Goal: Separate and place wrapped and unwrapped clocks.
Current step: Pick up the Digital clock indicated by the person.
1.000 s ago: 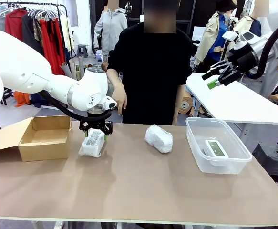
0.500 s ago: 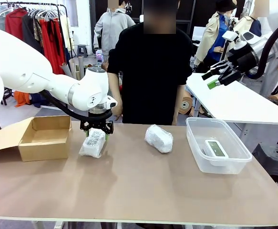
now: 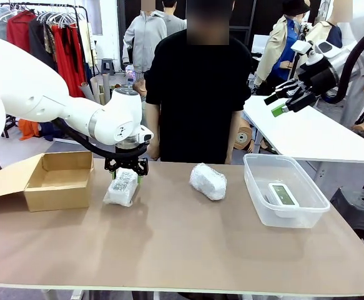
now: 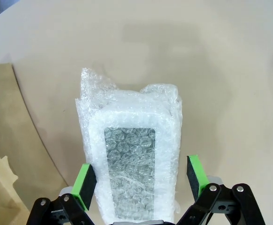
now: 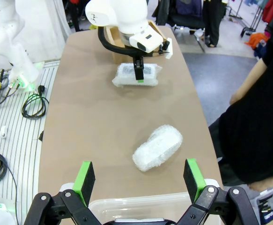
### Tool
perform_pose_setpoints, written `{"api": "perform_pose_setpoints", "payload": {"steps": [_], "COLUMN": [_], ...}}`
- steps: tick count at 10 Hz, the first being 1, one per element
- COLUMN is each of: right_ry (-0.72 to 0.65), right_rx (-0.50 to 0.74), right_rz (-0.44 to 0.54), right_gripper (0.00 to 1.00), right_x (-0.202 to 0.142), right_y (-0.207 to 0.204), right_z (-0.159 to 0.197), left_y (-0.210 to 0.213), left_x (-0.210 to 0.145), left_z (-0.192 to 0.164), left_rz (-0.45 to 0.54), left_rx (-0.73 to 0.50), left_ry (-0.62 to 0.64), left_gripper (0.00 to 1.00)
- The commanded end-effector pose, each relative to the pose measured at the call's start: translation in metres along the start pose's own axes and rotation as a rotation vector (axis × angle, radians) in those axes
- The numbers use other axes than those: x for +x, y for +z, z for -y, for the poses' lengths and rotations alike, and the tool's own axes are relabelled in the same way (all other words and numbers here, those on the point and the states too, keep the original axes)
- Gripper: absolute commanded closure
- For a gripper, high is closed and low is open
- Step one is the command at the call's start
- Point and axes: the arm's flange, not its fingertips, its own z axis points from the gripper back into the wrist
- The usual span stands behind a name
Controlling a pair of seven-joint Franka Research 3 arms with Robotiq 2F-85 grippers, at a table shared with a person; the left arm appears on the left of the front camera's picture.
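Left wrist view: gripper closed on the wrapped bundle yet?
No, the left gripper straddles the wrapped bundle, jaws open, one pad clearly off the wrap.

My white left arm [image 3: 57,106] is bent low, and its black, green-padded left claw [image 3: 126,170] points straight down with the jaws wide apart. My white right arm [image 3: 333,52] is raised high, its right claw [image 3: 280,105] also spread wide and tilted downward.
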Motion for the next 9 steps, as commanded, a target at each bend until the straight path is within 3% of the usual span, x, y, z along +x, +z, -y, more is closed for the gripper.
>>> {"api": "perform_pose_setpoints", "payload": {"steps": [1, 9], "right_ry": [0.004, 0.004], "right_rx": [-0.001, -0.001], "right_rz": [-0.006, -0.006], "right_gripper": [0.00, 0.00], "right_x": [0.0006, 0.0006], "right_y": [0.0011, 0.0011], "right_z": [-0.0009, -0.0009], "left_y": [0.0013, -0.0079], "left_x": [-0.0064, -0.0098], "left_z": [-0.0030, -0.0104], "left_rz": [0.005, -0.011], "left_rx": [0.022, 0.013], "left_ry": [0.030, 0.050], "left_gripper": [0.00, 0.00]}}
